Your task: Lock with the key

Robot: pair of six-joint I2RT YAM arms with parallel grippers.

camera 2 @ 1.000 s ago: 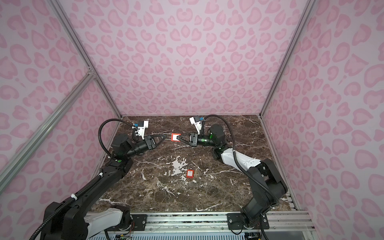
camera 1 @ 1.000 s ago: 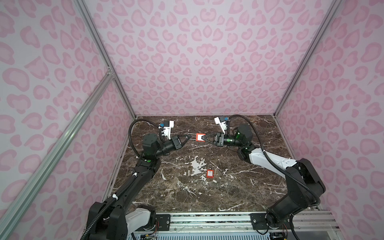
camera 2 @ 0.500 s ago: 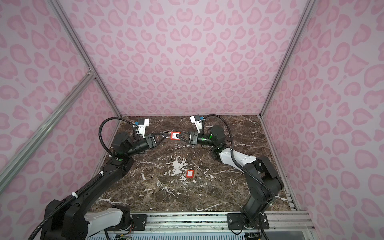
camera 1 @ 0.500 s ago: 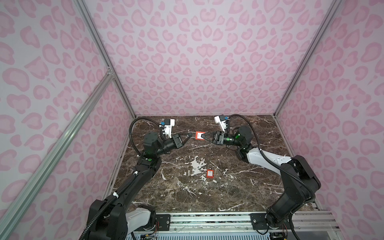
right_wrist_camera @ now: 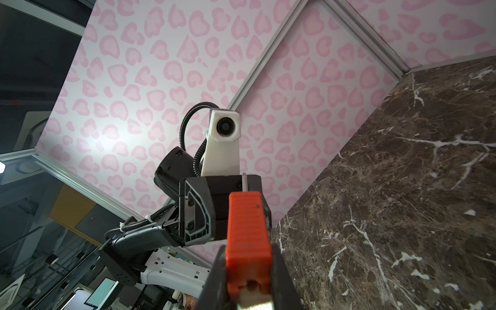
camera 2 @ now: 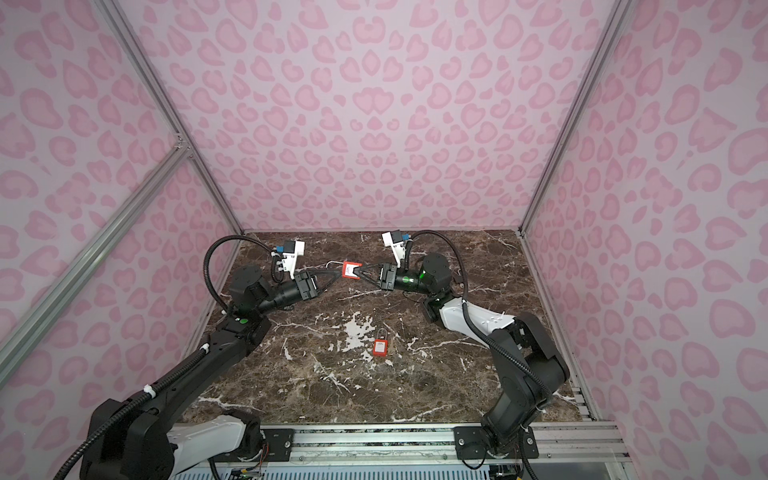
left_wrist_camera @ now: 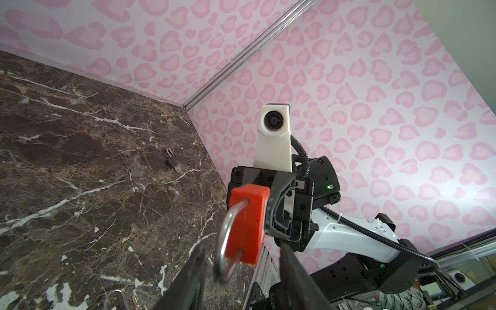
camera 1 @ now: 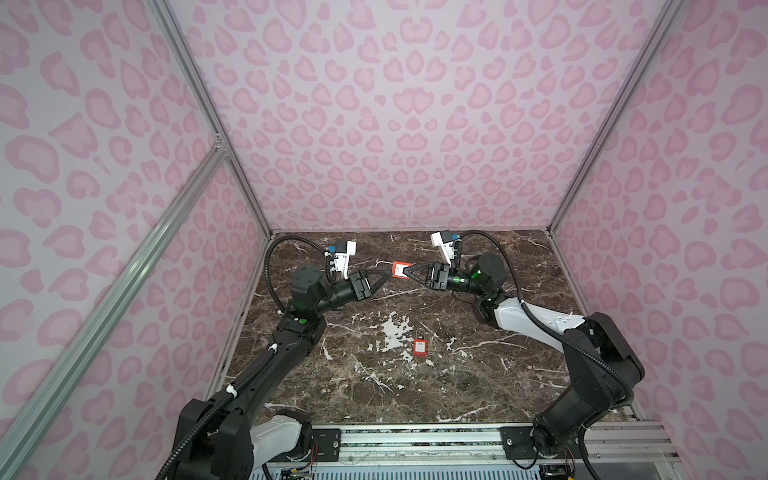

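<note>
L gripper (left_wrist_camera: 241, 255) opened, jaws off padlock (left_wrist_camera: 248, 222) shackle

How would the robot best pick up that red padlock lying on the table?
Grip the padlock by its red body, across the two long sides, coming straight down from above. It lies flat, so those edges are exposed, while the thin shackle at its far end would likely slip.
</note>
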